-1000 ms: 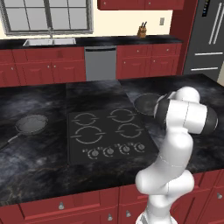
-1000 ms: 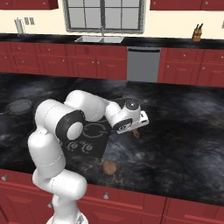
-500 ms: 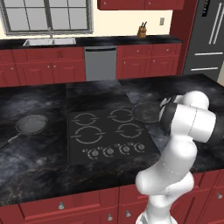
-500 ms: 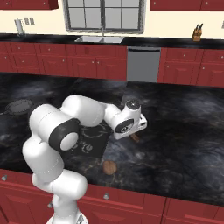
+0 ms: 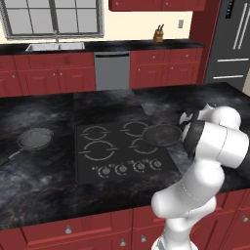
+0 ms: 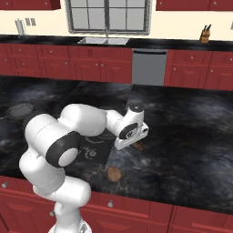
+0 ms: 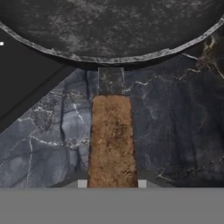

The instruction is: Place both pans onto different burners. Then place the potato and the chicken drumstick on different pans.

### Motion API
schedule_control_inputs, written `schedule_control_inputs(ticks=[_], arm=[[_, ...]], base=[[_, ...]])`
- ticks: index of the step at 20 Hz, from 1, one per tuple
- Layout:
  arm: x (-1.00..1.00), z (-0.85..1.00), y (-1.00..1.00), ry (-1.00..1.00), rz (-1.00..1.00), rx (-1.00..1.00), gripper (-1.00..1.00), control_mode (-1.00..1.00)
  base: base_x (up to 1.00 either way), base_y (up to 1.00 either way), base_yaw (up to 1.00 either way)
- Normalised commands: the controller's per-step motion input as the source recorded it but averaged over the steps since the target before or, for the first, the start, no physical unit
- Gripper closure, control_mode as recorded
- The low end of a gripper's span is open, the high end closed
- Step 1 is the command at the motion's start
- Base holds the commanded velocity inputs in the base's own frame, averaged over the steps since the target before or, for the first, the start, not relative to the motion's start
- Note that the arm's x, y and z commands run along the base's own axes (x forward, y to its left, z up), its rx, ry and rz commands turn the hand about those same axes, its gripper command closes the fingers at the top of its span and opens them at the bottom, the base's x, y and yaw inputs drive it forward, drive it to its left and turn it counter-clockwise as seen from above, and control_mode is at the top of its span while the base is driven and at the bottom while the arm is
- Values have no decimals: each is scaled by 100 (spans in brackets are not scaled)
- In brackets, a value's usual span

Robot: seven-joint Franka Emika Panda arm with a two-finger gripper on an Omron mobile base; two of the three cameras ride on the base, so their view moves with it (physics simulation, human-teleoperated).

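The gripper [image 6: 132,144] is low at the cooktop's [image 5: 97,168] right edge, its fingers closed on the brown handle [image 7: 112,140] of a pan [image 5: 162,135]. That pan sits on the cooktop's right side, the other pan [image 5: 35,138] rests on the counter [image 5: 39,180] left of the cooktop, and the potato [image 6: 113,173] lies on the counter right of it. The arm bends low with the hand reaching sideways.

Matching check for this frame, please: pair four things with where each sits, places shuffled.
Things:
1. left pan
2. right pan
3. potato
4. knife block

Places:
A. over the right edge of the cooktop
B. on the back counter against the wall
C. on the counter left of the cooktop
D. on the counter near its front edge, right of the cooktop

Pairs: 1-C, 2-A, 3-D, 4-B
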Motion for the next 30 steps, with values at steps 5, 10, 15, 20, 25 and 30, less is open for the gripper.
schedule_control_inputs(ticks=[5, 10, 15, 20, 25, 30], arm=[[-27, 6, 15, 1, 14, 1, 100, -100], [-7, 0, 32, 2, 12, 0, 100, -100], [2, -1, 43, 0, -1, 0, 100, -100], [1, -17, 32, 0, -5, 0, 100, -100], [4, -22, 19, 0, -6, -3, 100, -100], [17, -24, 2, 0, -6, -4, 100, -100]], base=[[0, 0, 0], [0, 0, 0], [0, 0, 0], [0, 0, 0], [0, 0, 0], [0, 0, 0]])
